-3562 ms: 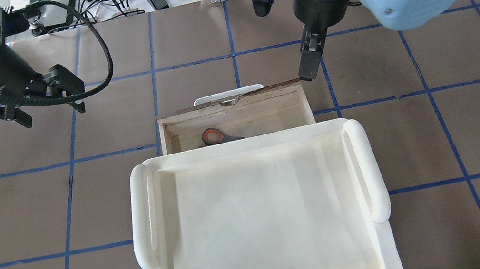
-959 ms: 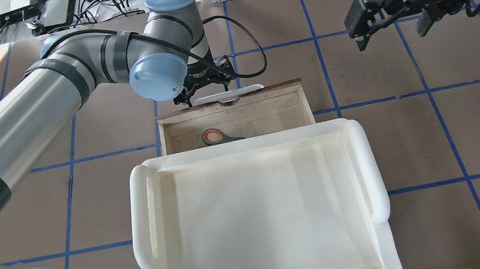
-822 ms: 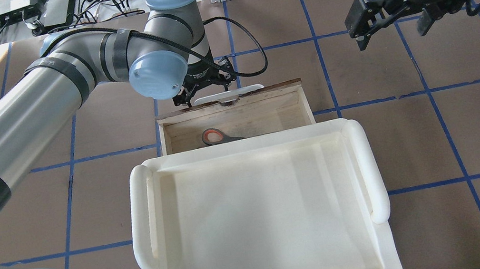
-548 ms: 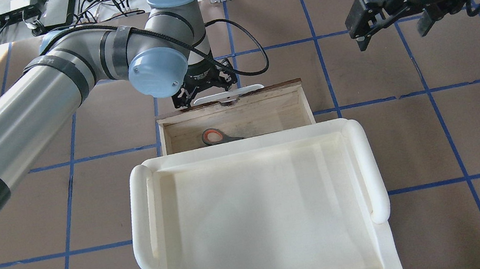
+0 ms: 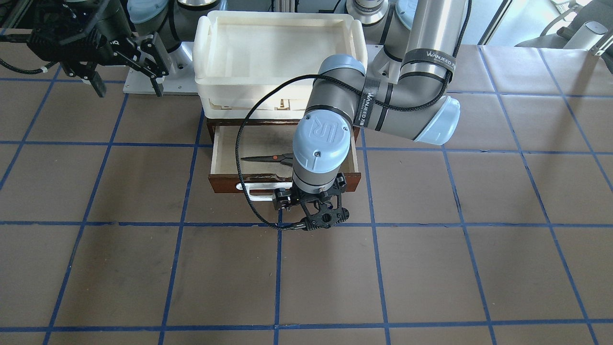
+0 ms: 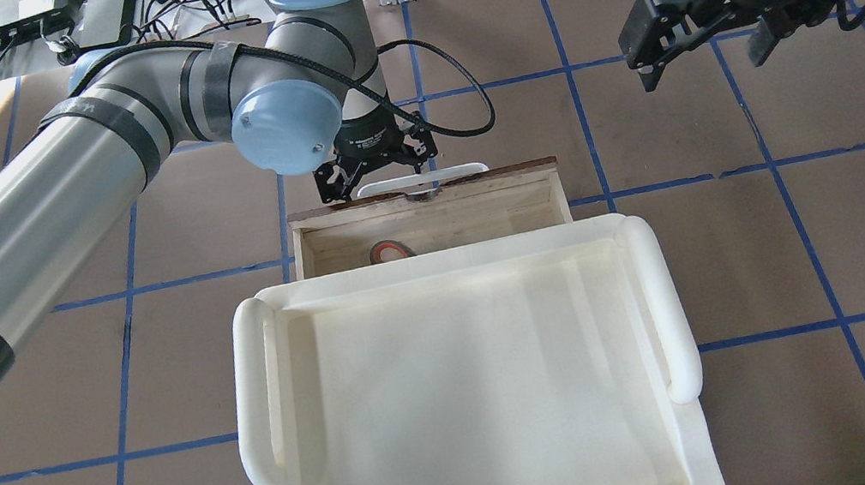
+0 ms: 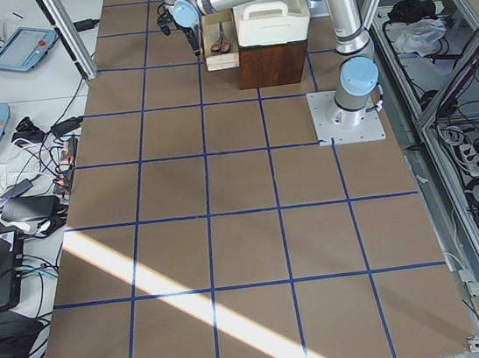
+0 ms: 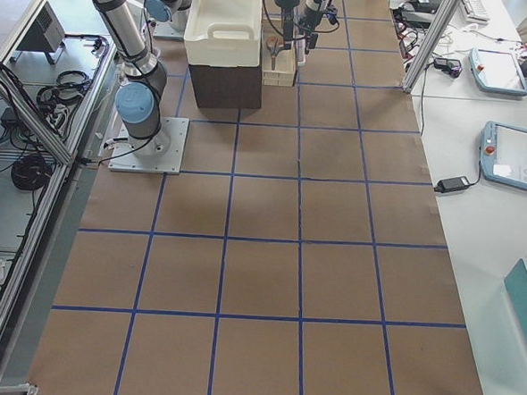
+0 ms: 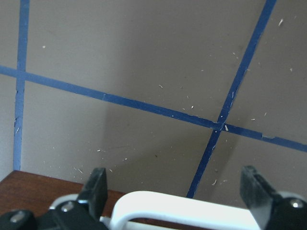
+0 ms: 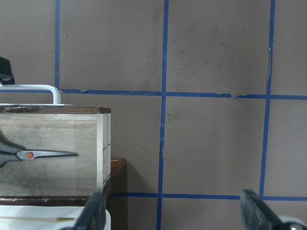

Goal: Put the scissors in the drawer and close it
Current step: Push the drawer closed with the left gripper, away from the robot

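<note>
change: drawer (image 6: 475, 181) is found pushed further in than half a second ago; less pale interior is exposed beyond the tray (image 6: 248, 393)
scissors (image 5: 266, 157): laid flat inside the drawer, mostly hidden from overhead
left gripper (image 6: 378, 175): spread around the white handle (image 9: 182, 211), probably pressed on the drawer front
right gripper (image 6: 701, 61): spread, empty, held well apart over the table (image 6: 745, 245)
task: closing is judged under way, drawer still partly open

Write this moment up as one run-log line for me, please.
scissors: in drawer | drawer: partly open | left gripper: open, straddling handle | right gripper: open, away from drawer
</note>
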Robot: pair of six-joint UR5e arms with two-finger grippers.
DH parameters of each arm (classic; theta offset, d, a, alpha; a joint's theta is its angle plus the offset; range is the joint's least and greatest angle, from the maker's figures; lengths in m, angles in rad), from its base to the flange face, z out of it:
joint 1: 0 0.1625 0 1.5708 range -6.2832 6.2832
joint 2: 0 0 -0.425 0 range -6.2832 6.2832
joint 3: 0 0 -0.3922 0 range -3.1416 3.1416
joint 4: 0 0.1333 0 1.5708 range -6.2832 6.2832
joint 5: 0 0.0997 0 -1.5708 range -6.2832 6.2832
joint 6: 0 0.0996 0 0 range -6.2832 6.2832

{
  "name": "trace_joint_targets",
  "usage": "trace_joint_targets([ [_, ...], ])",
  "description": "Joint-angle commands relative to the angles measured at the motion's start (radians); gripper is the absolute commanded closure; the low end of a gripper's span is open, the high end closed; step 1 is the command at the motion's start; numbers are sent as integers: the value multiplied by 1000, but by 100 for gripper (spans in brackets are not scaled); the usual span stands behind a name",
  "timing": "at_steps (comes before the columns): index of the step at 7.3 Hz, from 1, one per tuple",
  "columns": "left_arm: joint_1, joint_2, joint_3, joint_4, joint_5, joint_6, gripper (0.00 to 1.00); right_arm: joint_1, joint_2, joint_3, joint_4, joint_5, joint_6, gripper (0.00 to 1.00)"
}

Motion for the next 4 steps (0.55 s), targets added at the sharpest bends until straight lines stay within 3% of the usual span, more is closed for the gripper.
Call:
trace_joint_targets([
  [1, -4, 5, 0, -47, -3, 0, 0, 0, 0, 0, 1, 1, 0, 0],
  [4, -17, 0, -1, -86, -11, 0, 0, 0, 0, 0, 1, 4, 0, 0],
])
